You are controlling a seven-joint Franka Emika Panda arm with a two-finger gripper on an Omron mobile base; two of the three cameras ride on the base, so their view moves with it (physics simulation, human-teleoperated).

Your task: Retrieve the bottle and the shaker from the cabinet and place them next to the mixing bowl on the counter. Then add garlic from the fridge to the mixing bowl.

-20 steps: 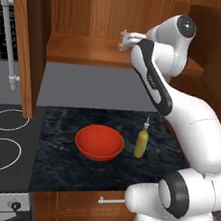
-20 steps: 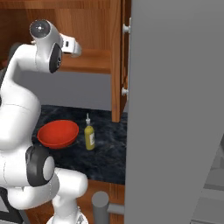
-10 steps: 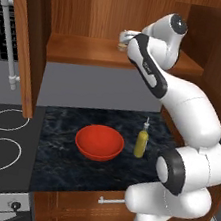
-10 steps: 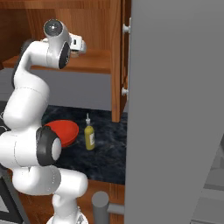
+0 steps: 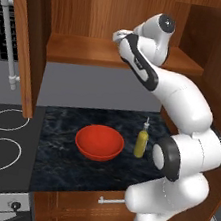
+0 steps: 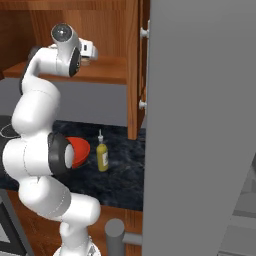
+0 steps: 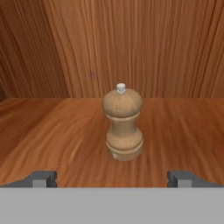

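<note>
shaker (image 7: pixel 123 123) stood upright mid-shelf (image 7: pixel 52 135), clear of the walls. pincer (image 7: pixel 112 178) was wide open, holding nothing. looked rigid, light, smooth wood; best gripped at the narrow waist.

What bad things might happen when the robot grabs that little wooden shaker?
1. The shaker is tall on a small base, standing free on the cabinet shelf. The open end effector is not yet around it, so a finger bumping it might tip it over.
2. On the way down, it might knock the yellow bottle standing beside the red mixing bowl.
</note>
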